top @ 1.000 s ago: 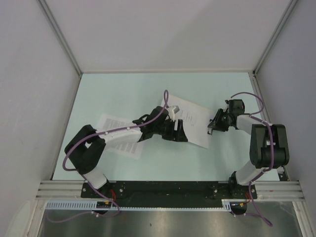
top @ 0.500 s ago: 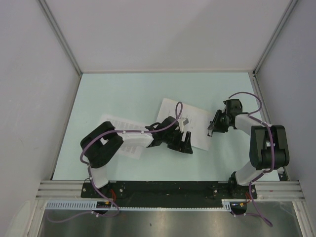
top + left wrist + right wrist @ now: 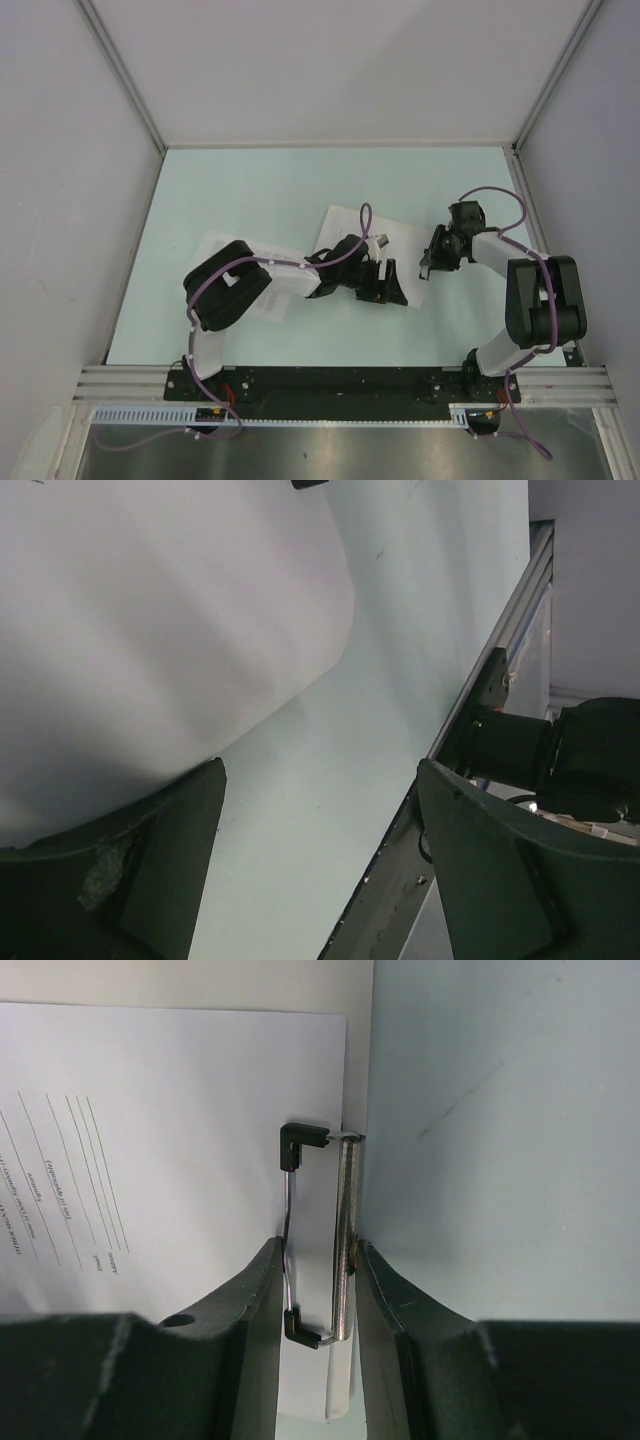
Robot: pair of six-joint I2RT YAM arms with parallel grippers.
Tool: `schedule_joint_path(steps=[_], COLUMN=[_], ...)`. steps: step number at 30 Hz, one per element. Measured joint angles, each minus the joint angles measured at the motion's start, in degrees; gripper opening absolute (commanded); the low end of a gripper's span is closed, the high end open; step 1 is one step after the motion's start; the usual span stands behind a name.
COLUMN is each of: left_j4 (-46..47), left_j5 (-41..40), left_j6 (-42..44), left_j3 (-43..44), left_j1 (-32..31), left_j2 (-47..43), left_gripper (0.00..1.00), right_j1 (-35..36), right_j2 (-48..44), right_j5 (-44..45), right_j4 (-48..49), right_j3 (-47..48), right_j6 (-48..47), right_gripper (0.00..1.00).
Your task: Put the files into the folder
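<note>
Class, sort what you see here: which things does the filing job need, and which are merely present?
Job: densely printed sheet, sparser sheet, folder, clip, left gripper, right gripper.
Merely present: purple cables, metal rail.

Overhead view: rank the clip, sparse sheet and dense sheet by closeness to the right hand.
1. Clip: between the right hand's fingers.
2. Sparse sheet: centre, just left of that hand.
3. Dense sheet: far left, partly under the left arm.

Printed file (image 3: 150, 1140) lies on folder (image 3: 358, 1060); second file (image 3: 222, 250) apart.
</note>
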Motion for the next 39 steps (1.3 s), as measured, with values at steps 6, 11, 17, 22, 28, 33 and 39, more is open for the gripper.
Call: schedule_joint_path(steps=[6, 11, 17, 22, 28, 33, 39], left_j4=[2.08, 1.92, -5.29, -20.13, -22.05, -13.79, -10.36], left_j5=[0.17, 1.86, 3.69, -4.85, -15.85, -18.56, -19.08], left_j6=[-2.64, -1.03, 7.48, 22.08, 45.94, 62.03, 72.24], left_j3=[-0.5, -2.45, -4.74, -0.44, 0.66, -1.44, -0.07], left_j1=[0.52, 0.02, -1.9, -5.01, -7.08, -7.06, -7.37], left_j2=[-0.02, -1.75, -11.34, -20.2, -25.66, -20.2, -7.65], left_gripper=[0.85, 0.88, 0.95, 0.97, 0.94, 0.9, 1.0], right_j1=[0.09, 0.04, 0.33, 0.9, 1.44, 1.86, 1.95], right_j2=[-0.9, -0.9, -0.85, -0.2, 2.69, 4.5, 4.87], right_j5=[0.63, 1.18, 3.04, 4.46, 4.33, 4.22, 3.56], right_j4=[-0.85, -1.16, -2.69, -5.4, -6.78, -7.54, -8.57], right_j3=[0.0, 0.0, 0.42, 3.63, 7.54, 8.24, 8.33], right_j6=[0.46, 0.46, -0.11, -3.39, -8.66, -10.38, -10.4], right_gripper=[0.0, 0.0, 0.0, 0.0, 0.0, 0.0, 0.0])
